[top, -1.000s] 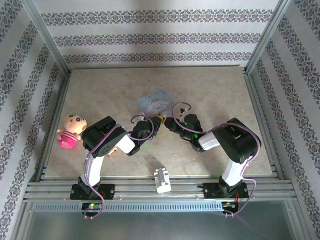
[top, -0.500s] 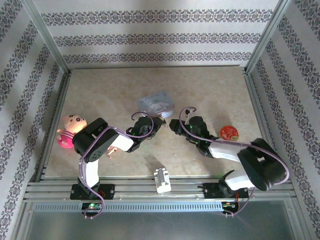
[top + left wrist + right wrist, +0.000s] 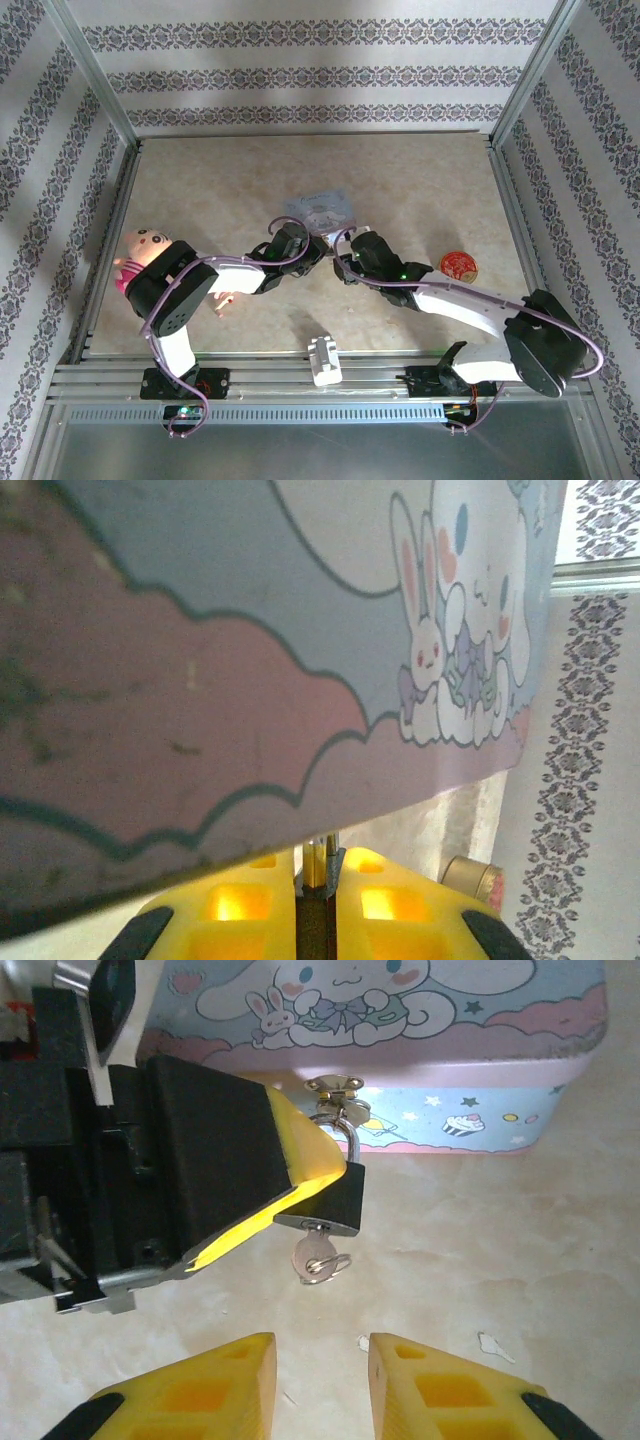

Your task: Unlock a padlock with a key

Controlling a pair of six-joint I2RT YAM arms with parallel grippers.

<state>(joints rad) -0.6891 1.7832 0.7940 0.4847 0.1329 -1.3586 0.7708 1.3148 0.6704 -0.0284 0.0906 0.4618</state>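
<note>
The right gripper [image 3: 320, 1380] backed off, open, key [image 3: 315, 1258] stuck in the padlock [image 3: 332, 1200] (left gripper [image 3: 315, 910] squeezes it); turning comes next.

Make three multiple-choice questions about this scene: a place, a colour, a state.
1. Where is the key? A. in the right hand B. in the keyhole of the padlock C. lying loose
2. What colour is the padlock body? A. red B. white C. black
3. How is the right hand? A. open, empty B. shut on the key C. shut on the padlock
Answers: 1 B, its head hangs below the lock; 2 C, the right wrist view shows it black; 3 A, it gapes, nothing inside.
</note>
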